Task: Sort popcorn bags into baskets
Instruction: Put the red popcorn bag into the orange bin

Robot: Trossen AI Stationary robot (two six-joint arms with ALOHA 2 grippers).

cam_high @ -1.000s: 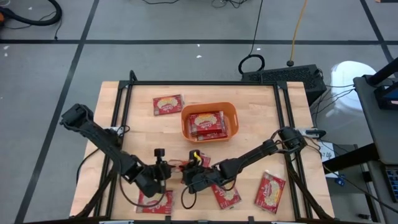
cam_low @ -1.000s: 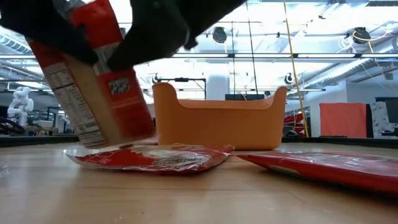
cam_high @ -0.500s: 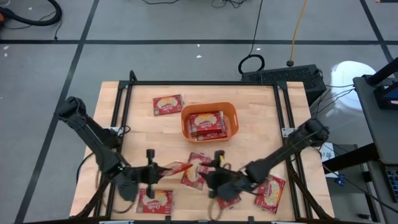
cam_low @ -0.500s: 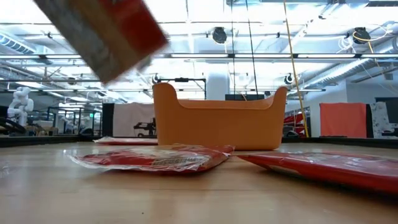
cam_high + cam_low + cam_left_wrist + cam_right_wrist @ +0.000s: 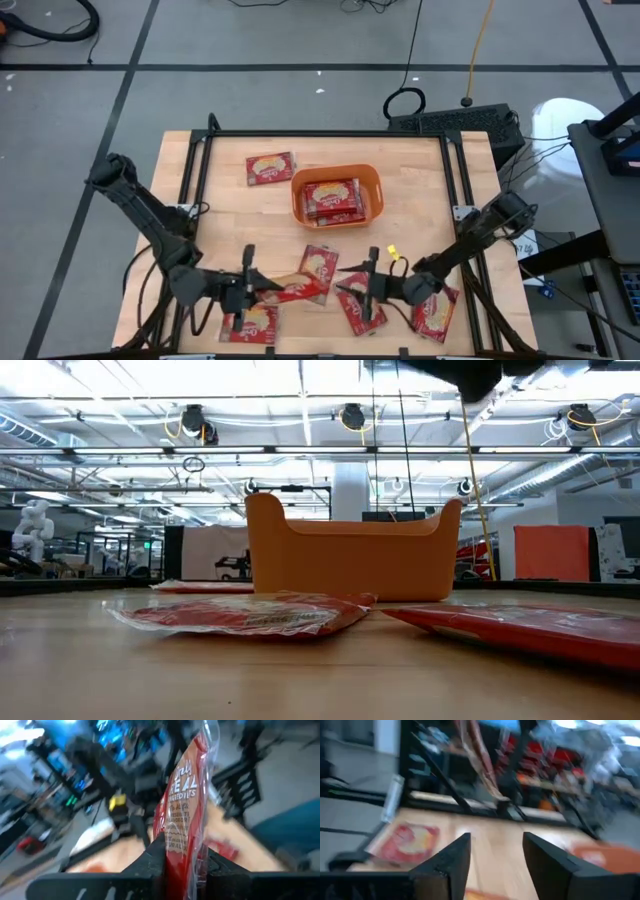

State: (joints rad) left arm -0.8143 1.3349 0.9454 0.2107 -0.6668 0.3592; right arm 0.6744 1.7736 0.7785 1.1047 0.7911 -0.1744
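So far the orange basket (image 5: pixel 336 197) holds some bags; left pincer (image 5: pixel 252 290) clamps one bag (image 5: pixel 293 291), right pincer (image 5: pixel 366 288) stands apart, several bags remain around the basket.

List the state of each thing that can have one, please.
Left gripper: shut on a popcorn bag, held on edge.
Right gripper: open, empty.
Orange bin: upright, holds popcorn packets.
Other bags on the table: lying flat.
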